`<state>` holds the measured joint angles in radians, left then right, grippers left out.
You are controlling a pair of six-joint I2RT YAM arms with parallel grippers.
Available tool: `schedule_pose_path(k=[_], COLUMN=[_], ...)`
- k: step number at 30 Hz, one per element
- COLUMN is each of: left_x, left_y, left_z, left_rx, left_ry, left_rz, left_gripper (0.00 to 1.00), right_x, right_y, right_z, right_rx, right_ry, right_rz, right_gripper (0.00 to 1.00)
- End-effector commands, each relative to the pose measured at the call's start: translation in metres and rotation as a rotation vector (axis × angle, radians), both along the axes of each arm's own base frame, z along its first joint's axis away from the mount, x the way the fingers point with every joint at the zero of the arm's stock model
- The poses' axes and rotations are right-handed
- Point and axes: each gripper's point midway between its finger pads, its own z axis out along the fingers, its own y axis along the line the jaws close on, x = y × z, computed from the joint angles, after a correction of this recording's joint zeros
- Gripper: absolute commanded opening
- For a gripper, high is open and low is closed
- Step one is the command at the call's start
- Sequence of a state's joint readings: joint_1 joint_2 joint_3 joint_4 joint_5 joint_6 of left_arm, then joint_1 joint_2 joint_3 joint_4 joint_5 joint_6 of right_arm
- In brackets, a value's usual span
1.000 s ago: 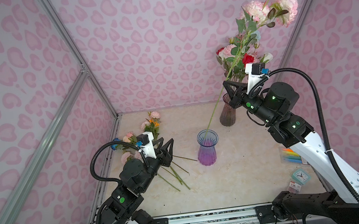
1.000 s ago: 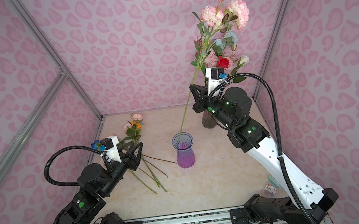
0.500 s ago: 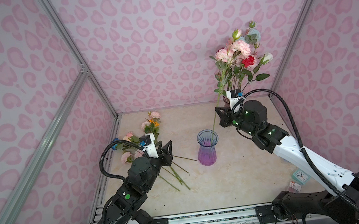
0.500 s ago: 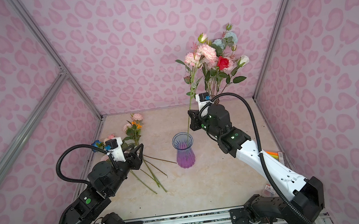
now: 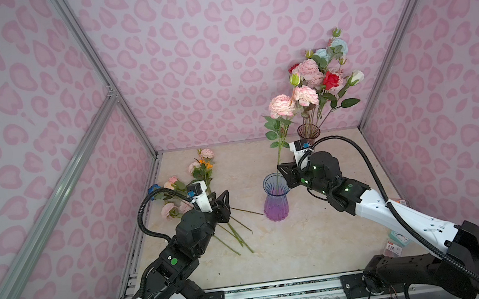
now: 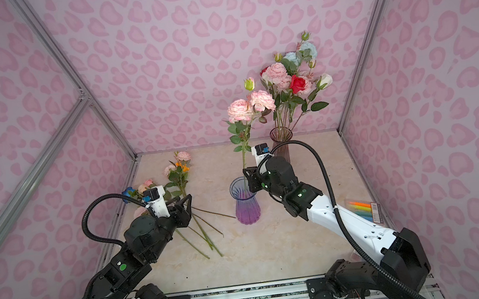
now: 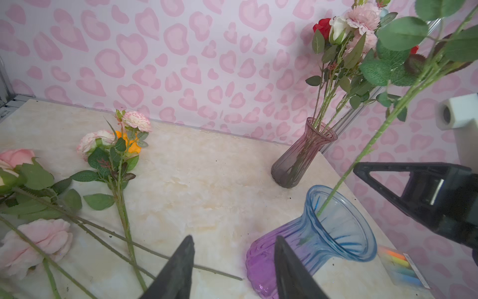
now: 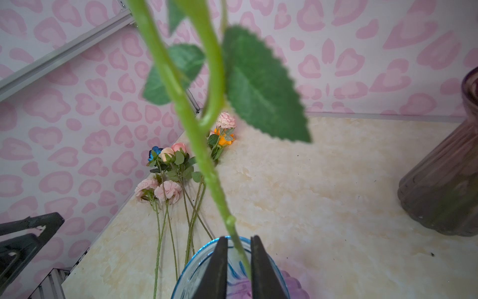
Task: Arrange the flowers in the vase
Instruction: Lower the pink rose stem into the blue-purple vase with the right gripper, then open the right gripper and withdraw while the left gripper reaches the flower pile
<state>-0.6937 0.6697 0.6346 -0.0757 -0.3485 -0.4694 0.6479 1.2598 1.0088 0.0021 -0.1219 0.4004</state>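
Note:
A blue-and-purple glass vase [image 5: 275, 196] [image 6: 245, 200] stands mid-table. A pink two-headed spray [image 5: 281, 106] [image 6: 239, 110] rises upright from it, its stem [image 8: 207, 168] running down into the mouth. My right gripper [image 8: 239, 236] [image 5: 282, 171] hovers just over the rim; its jaws stand slightly apart, with the stem loose in the gap. More flowers [image 5: 201, 173] [image 7: 113, 150] lie in a loose pile at the left. My left gripper [image 7: 234, 236] [image 5: 220, 197] hangs open and empty over their bare stem ends, left of the vase [image 7: 310, 248].
A mauve vase [image 5: 309, 133] [image 7: 302, 160] with a bouquet of pink, red, pale blue and cream heads stands at the back right corner. A pack of coloured sticks [image 6: 361, 207] and a small card [image 5: 396, 239] lie along the right wall. Pink walls enclose three sides.
My right arm came down from high up and lowered the pink spray's stem into the vase; its jaws have parted slightly. The left arm edged forward a little.

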Motion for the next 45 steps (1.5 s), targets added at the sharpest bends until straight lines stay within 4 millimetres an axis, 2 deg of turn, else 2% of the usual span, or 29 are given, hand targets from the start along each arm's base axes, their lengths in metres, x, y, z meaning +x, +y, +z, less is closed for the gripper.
schedule_pose_path(k=[1, 15, 19, 25, 31, 35, 39, 45], left_x=[0.003, 0.018, 0.031, 0.062, 0.084, 0.083, 0.077, 0.069], left_y=[0.002, -0.002, 0.009, 0.03, 0.059, 0.09, 0.108, 0.113], left_z=[0.003, -0.013, -0.029, -0.078, -0.138, -0.168, -0.177, -0.215], left_rx=[-0.012, 0.015, 0.054, 0.068, 0.001, -0.059, 0.009, 0.082], left_ry=[-0.007, 0.038, 0.09, 0.294, 0.532, 0.642, 0.683, 0.818], left_rz=[0.02, 0.064, 0.177, 0.318, 0.449, 0.579, 0.663, 0.697], left_gripper=[0.51, 0.5, 0.5, 0.47, 0.42, 0.38, 0.38, 0.26], right_x=[0.001, -0.022, -0.031, -0.044, -0.052, -0.057, -0.06, -0.059], right_y=[-0.002, -0.015, -0.021, -0.032, -0.044, -0.049, -0.05, -0.05], right_z=[0.007, 0.015, 0.025, 0.04, 0.036, 0.031, 0.026, 0.023], right_rx=[0.018, 0.041, 0.049, 0.056, 0.031, 0.024, 0.021, 0.015], right_ry=[-0.021, -0.044, -0.072, -0.116, -0.126, -0.124, -0.12, -0.122], right_rz=[-0.015, -0.013, -0.014, -0.023, -0.042, -0.044, -0.04, -0.038], right_gripper=[0.21, 0.22, 0.21, 0.2, 0.18, 0.17, 0.17, 0.16])
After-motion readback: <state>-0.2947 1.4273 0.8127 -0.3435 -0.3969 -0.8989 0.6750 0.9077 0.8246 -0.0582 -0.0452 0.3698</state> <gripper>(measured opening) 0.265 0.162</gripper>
